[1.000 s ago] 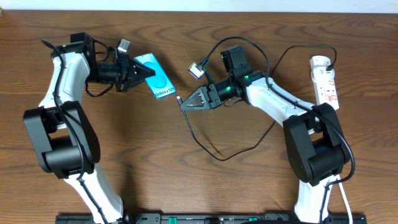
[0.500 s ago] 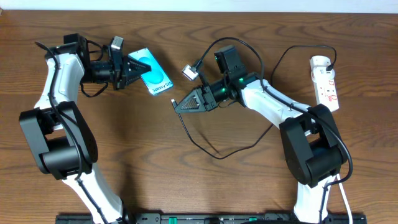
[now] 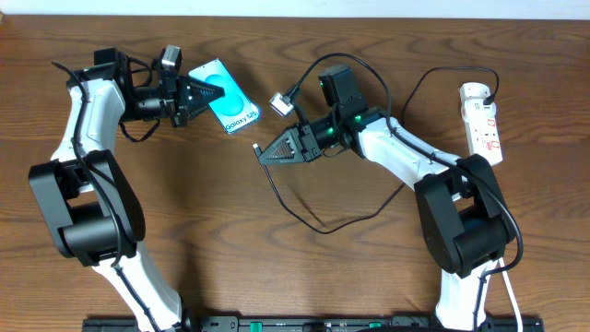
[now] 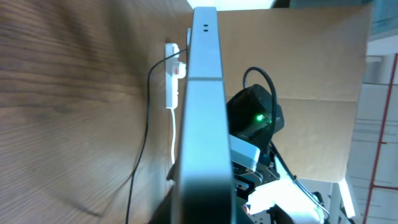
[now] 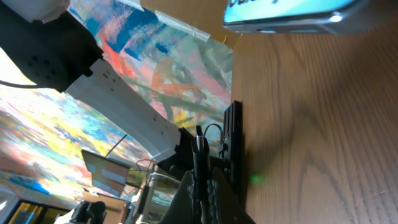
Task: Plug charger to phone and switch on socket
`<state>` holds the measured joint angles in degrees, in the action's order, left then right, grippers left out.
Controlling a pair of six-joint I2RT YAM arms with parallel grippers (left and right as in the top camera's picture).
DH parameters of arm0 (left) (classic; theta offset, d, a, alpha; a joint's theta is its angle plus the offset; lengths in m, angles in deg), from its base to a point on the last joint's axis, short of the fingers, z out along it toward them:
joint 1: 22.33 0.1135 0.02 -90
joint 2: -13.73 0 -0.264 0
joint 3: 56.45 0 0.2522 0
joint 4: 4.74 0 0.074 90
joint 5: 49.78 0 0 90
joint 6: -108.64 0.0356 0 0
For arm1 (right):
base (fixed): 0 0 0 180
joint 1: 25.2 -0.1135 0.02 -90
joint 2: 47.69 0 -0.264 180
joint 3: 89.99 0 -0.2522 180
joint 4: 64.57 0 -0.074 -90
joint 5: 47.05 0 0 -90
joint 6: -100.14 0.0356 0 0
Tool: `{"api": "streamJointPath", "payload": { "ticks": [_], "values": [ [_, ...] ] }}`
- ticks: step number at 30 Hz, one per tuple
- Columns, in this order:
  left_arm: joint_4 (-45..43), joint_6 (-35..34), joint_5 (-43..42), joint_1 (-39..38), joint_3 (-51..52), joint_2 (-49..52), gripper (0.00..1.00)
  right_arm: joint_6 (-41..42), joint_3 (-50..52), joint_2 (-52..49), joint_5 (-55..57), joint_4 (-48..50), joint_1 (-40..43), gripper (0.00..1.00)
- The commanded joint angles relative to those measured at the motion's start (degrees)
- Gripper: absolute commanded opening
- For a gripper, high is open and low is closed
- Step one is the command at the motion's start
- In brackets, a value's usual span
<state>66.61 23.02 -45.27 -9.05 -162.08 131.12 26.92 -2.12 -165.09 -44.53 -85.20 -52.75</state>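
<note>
The phone [image 3: 230,104], teal screen with a white "Galaxy S25" strip, is held off the table at the upper left by my left gripper [image 3: 201,93], shut on its upper end. In the left wrist view its edge [image 4: 202,112] runs up the middle. My right gripper [image 3: 265,155] is shut on the charger's black connector, whose tip [image 3: 256,148] sticks out toward the phone's lower end with a small gap. The thin black cable [image 3: 323,226] loops across the table. In the right wrist view the connector [image 5: 199,149] sits between the fingers, the phone [image 5: 292,18] above. The white socket [image 3: 483,120] lies far right.
A grey wrist camera is mounted on the right arm above the gripper. The socket's cord runs down behind the right arm's base [image 3: 466,231]. The socket also shows far off in the left wrist view [image 4: 172,78].
My left gripper has lifted and swung the phone, its lower end now angled toward the right gripper. The right gripper moved left with the connector earlier, then held almost still.
</note>
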Motion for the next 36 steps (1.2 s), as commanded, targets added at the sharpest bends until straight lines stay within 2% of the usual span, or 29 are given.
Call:
{"api": "streamJointPath", "payload": {
  "ticks": [1, 12, 26, 36],
  "values": [
    [0.0, 1.0, -4.7, -0.2, -0.9, -0.3, 0.07, 3.2, -0.5, 0.0, 0.0, 1.7, 0.4, 0.01],
    [-2.1, 1.4, -4.7, -0.4, -0.9, -0.3, 0.07, 19.5, -0.5, 0.0, 3.6, 16.6, 0.9, 0.01],
    [-5.9, 0.9, -4.7, -0.4, -0.9, -0.3, 0.07, 22.4, -0.5, 0.0, 3.7, 16.9, 1.0, 0.01],
    [-5.9, 0.5, -4.7, -0.4, -0.9, -0.3, 0.07, 23.0, -0.5, 0.0, 5.9, 12.2, 0.9, 0.01]
  ]
}}
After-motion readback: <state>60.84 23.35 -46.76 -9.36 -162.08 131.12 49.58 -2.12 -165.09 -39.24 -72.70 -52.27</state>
